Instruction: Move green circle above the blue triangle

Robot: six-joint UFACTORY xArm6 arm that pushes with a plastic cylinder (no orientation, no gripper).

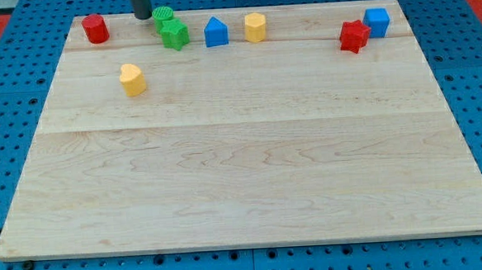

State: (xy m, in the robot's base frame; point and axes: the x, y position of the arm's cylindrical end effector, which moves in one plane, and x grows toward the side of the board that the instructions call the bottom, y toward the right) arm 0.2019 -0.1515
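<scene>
Pale, smooth matt wooden board (243, 168); blue perforated surround (8, 106).

board (251, 176): pale wood, fine grain, faint lengthwise seams. surround (7, 81): blue pegboard with a regular grid of dark holes, a bit of red at the view's top corners. blocks: red cylinder (95, 28), green circle (163, 15), green star-ish block (174, 34), blue triangle (216, 32), yellow hexagon (255, 27), red star (354, 36), blue cube (376, 21), yellow block (132, 79). rod's tip (142, 16): dark grey.
</scene>
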